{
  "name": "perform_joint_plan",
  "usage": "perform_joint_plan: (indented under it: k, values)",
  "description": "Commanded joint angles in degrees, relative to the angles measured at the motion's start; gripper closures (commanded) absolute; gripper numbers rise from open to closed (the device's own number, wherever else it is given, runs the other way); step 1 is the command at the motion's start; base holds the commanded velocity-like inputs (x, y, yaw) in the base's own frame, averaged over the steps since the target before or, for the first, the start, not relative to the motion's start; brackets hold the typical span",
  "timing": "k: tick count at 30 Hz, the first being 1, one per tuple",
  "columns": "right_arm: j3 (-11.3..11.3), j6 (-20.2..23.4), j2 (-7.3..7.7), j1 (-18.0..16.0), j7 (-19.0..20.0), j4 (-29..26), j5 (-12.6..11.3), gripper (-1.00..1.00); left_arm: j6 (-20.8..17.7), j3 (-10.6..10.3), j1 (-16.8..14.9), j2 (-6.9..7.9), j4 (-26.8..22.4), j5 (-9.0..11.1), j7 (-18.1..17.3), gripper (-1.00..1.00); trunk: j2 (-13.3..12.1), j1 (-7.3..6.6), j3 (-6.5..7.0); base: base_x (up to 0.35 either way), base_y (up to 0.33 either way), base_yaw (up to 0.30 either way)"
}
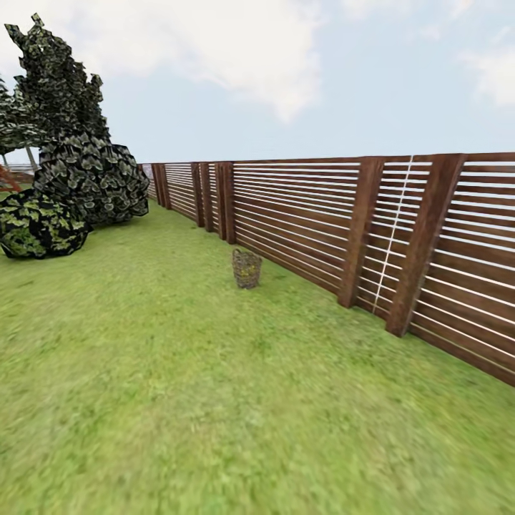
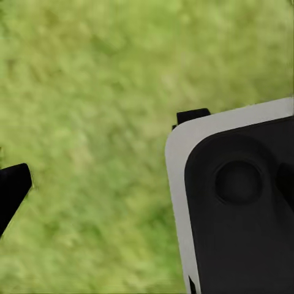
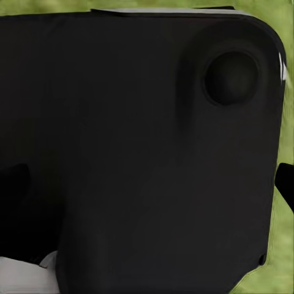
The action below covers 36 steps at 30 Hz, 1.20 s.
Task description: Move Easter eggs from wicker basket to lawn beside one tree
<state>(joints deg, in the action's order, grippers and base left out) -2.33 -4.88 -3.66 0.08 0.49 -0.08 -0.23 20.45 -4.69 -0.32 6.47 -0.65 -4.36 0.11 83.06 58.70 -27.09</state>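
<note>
No writing or labels legible anywhere. Basket (image 1: pixel 247 268) stands upright on the lawn (image 1: pixel 179 400), mid-distance, near the slatted wooden fence (image 1: pixel 372 229) running along the right. Dark bushes (image 1: pixel 79 193) far left. Fingers' state is open on both arms.

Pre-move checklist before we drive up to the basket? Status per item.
1. Wicker basket in sight: ok, upright on the lawn, ahead near the fence.
2. Eggs in basket: cannot tell; yellow glints through the weave, count unclear.
3. Path to basket: ok, only grass between.
4. Fence clearance: ok, basket stands apart from it.
5. Target tree chosen: not ok, though a tall tree stands behind the dark bushes at far left.
6. Gripper states: both open.
</note>
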Motion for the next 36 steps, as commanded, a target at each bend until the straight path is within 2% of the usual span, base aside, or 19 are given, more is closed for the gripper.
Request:
perform_joint_plan:
  k: [1, 10, 31, 36]
  values:
    - [-0.23, -0.21, -0.15, 0.0, 0.05, -0.01, -0.03, -1.0, 0.18, -0.43, -0.03, 0.02, 0.03, -0.12, 0.07, -1.0, 0.02, 0.03, -0.05, 0.265, 0.199, -0.02]
    - [-0.44, -0.21, -0.79, 0.0, 0.04, -0.01, -0.03, -1.0, 0.12, -0.49, -0.03, -0.03, 0.01, -0.12, 0.07, -1.0, 0.02, 0.03, -0.06, 0.264, 0.2, -0.005]
    - [-0.69, -0.13, -0.46, 0.0, 0.04, 0.18, -0.07, -1.0, 0.2, -0.46, -0.03, -0.05, 0.03, -0.12, 0.15, -1.0, 0.02, 0.03, -0.06, 0.263, 0.2, -0.006]
    - [-1.48, -0.13, -0.47, 0.0, 0.04, 0.17, -0.08, -1.0, 0.2, -0.47, -0.03, -0.05, 0.03, -0.12, 0.13, -1.0, 0.02, 0.03, -0.06, 0.263, 0.2, -0.117]
